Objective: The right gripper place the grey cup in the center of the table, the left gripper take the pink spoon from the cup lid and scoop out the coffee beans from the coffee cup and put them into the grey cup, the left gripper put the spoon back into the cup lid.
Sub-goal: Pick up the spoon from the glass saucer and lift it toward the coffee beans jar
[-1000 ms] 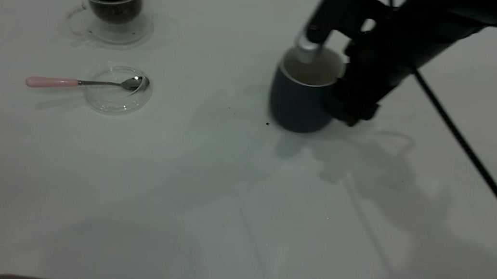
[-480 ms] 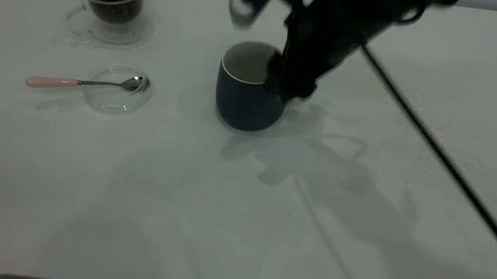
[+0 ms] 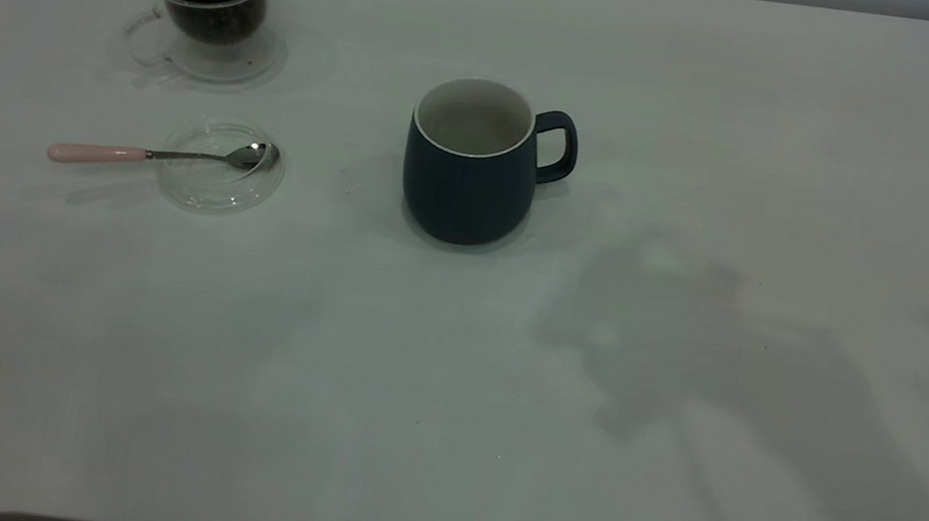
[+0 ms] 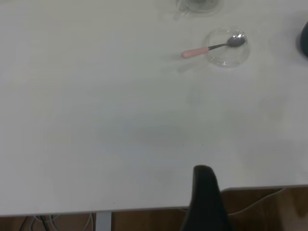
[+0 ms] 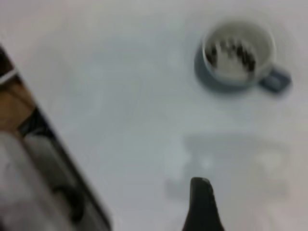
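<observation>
Spoon, pink [image 4: 213, 47]: light, stiff, slick metal neck; handle overhangs glass cup lid [image 4: 227, 48], far ahead of the left gripper [image 4: 204, 192], whose jaw state cannot be told. Best pinched at the handle. Grey cup [image 3: 471, 161] beyond.

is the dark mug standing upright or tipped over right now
Upright. The grey cup stands on its base on the table, white rim level and facing up, handle out to one side, with no gripper touching it.
</observation>
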You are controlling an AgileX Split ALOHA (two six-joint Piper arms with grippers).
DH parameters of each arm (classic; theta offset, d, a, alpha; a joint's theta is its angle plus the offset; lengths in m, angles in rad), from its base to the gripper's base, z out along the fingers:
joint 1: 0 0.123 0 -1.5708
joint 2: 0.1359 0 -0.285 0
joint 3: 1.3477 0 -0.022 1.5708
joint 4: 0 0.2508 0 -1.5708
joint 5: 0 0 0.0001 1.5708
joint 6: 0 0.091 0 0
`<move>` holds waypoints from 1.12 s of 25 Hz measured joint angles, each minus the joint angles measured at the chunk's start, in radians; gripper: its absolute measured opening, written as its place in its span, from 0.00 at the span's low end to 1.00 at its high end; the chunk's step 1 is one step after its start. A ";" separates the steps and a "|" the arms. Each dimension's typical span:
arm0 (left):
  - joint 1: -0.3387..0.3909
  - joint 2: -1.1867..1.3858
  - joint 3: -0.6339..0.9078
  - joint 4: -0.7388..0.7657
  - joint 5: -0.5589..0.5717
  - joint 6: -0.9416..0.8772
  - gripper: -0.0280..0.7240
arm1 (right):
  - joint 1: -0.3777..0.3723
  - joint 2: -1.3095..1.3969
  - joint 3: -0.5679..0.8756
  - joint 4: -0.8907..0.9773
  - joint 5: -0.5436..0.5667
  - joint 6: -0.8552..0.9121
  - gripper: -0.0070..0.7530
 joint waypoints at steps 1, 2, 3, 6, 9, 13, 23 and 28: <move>0.000 0.000 0.000 0.000 0.000 0.000 0.82 | -0.001 -0.049 0.000 -0.044 0.049 0.073 0.78; 0.000 0.000 0.000 0.000 0.000 0.000 0.82 | -0.002 -0.097 0.000 -0.090 0.109 0.130 0.78; 0.000 0.000 0.000 0.000 0.000 0.000 0.82 | -0.002 -0.142 0.001 -0.128 0.168 0.190 0.78; 0.000 0.000 0.000 0.000 0.000 0.000 0.82 | -0.002 -0.265 0.002 -0.207 0.312 0.306 0.78; 0.000 0.000 0.000 0.000 0.000 0.000 0.82 | -0.002 -0.389 0.022 -0.255 0.338 0.346 0.78; 0.000 0.000 0.000 0.000 0.000 0.000 0.82 | -0.002 -0.585 0.139 -0.266 0.348 0.359 0.78; 0.000 0.000 0.000 0.000 0.000 0.000 0.82 | -0.035 -1.125 0.567 -0.257 0.338 0.503 0.78; 0.000 0.000 0.000 0.000 0.000 0.000 0.82 | -0.136 -1.330 0.698 -0.266 0.279 0.540 0.78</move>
